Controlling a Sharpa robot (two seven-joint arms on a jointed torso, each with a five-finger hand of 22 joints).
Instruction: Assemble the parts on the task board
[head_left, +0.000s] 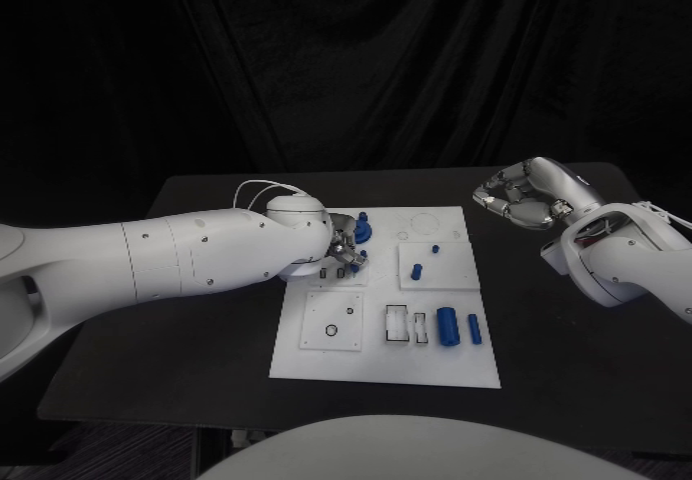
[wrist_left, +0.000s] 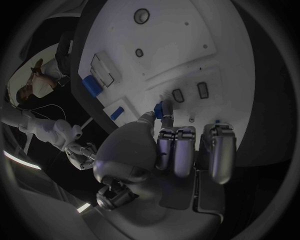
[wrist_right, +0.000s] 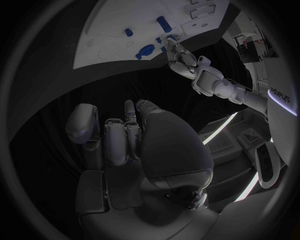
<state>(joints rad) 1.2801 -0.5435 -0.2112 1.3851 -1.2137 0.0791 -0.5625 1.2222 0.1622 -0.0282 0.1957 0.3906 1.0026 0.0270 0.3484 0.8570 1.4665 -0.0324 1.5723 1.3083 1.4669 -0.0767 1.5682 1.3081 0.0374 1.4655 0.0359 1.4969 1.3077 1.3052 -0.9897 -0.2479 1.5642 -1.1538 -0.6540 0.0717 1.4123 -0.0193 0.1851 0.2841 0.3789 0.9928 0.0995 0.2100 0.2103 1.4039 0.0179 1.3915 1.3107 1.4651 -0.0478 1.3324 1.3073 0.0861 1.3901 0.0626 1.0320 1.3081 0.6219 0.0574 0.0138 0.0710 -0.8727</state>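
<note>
Pinching a small blue plastic part (wrist_left: 160, 109) over the far left area of the white task board (head_left: 433, 365), the left hand (head_left: 343, 250) works above the recesses. The right hand (head_left: 528, 195) hovers off the board's far right corner, fingers curled, holding nothing. Such a part is probably light, rigid and smooth; grip it by its sides.

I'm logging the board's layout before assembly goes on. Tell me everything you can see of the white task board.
The white task board is a flat rectangular plate, plastic-looking, lying on the black table. It carries raised square panels with round holes and dark-outlined rectangular slots. Small blue parts sit on it: two blue cylinders lying near its right edge, a small peg mid-board, another part at the far left corner. The left hand is over its far left area, a blue piece at its fingertips.
</note>
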